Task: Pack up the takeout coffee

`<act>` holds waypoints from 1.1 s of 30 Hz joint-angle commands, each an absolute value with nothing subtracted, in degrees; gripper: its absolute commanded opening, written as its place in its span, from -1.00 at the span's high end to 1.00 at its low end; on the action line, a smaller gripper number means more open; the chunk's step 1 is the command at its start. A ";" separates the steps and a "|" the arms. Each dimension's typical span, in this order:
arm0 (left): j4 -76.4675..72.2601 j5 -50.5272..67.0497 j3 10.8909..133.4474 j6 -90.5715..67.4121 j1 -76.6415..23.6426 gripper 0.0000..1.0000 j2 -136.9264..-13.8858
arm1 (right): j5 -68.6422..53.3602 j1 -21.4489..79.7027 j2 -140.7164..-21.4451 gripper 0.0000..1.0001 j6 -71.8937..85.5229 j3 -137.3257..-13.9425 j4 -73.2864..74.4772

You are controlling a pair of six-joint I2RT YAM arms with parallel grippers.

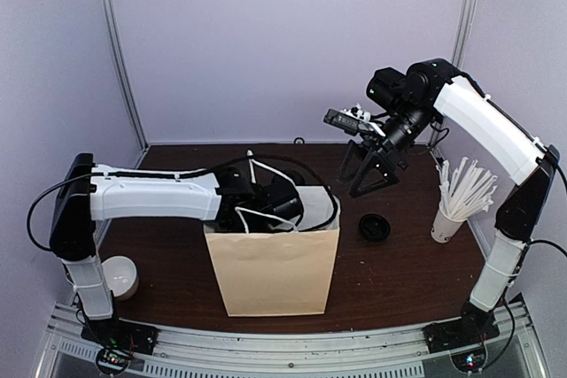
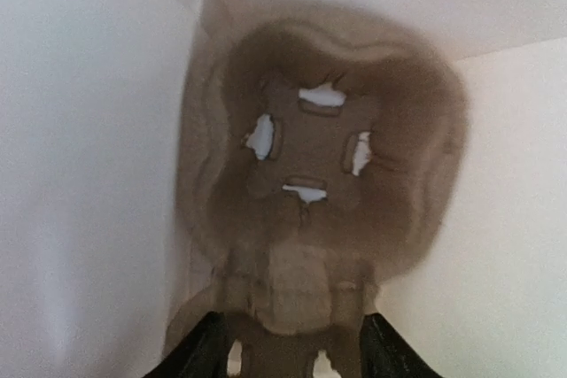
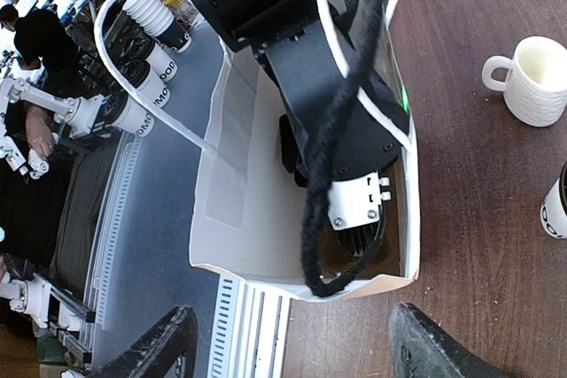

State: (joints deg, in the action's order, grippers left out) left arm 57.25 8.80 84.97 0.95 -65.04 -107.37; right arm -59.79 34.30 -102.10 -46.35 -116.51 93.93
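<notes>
Seemingly takeout coffee stands upright, mostly cropped.

Black-topped white takeout coffee on table, edge-cropped.

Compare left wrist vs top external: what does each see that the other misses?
Left wrist only: the brown pulp cup carrier at the bottom of the paper bag, its socket empty, with the left gripper fingertips apart at the frame's lower edge. Top external only: the right gripper open in the air, the black lid on the table, and the cup of straws. Both: the paper bag, inside versus outside.
</notes>
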 commanded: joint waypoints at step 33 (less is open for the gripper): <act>77.93 14.11 113.51 10.08 -63.35 -0.02 -81.98 | -60.92 34.10 -100.77 -0.55 -48.75 -116.99 101.89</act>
State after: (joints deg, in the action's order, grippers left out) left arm 73.58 18.94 113.10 6.11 -64.82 -88.51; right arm -59.81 34.30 -102.10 -46.96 -116.53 93.93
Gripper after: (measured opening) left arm 0.511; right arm 0.778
